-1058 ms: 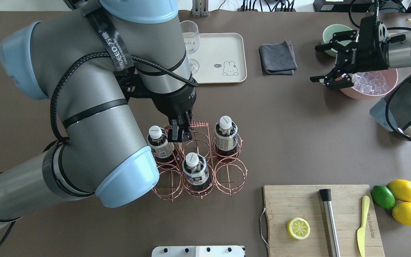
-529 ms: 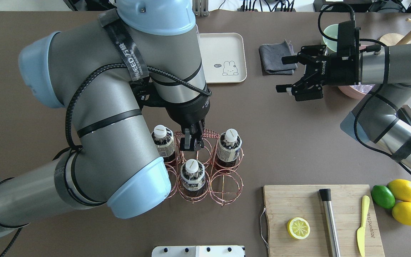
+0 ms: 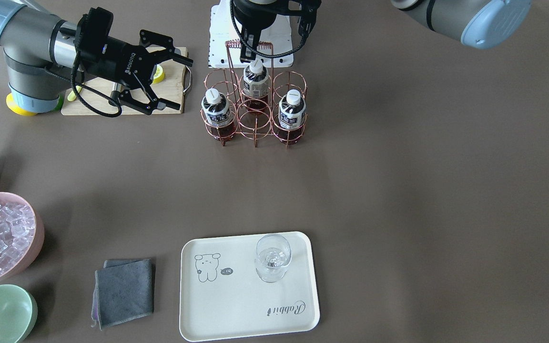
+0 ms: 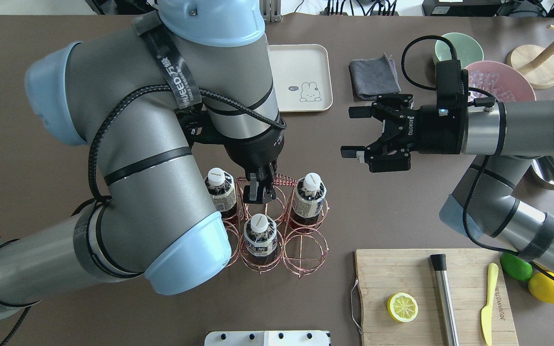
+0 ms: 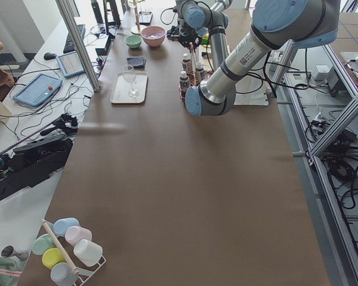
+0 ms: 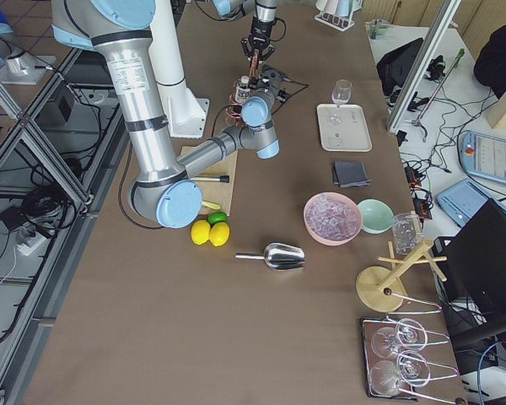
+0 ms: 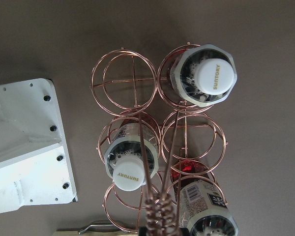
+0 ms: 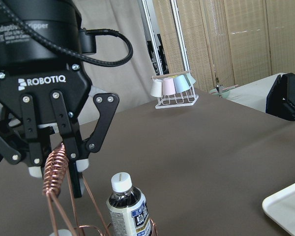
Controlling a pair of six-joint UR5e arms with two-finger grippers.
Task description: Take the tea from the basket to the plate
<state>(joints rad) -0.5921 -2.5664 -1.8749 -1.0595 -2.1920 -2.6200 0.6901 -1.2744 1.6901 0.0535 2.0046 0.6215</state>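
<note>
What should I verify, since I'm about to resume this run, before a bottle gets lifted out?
1. The left gripper shut on the handle of the basket: ok.
2. The right gripper open, off to the basket's side: ok.
3. The bottle nearest it upright, cap exposed: ok.
4. Nothing between the right gripper and that bottle: ok.
5. Bare room on the plate beside the glass: ok.
6. Basket sitting flat on the table: cannot tell.
</note>
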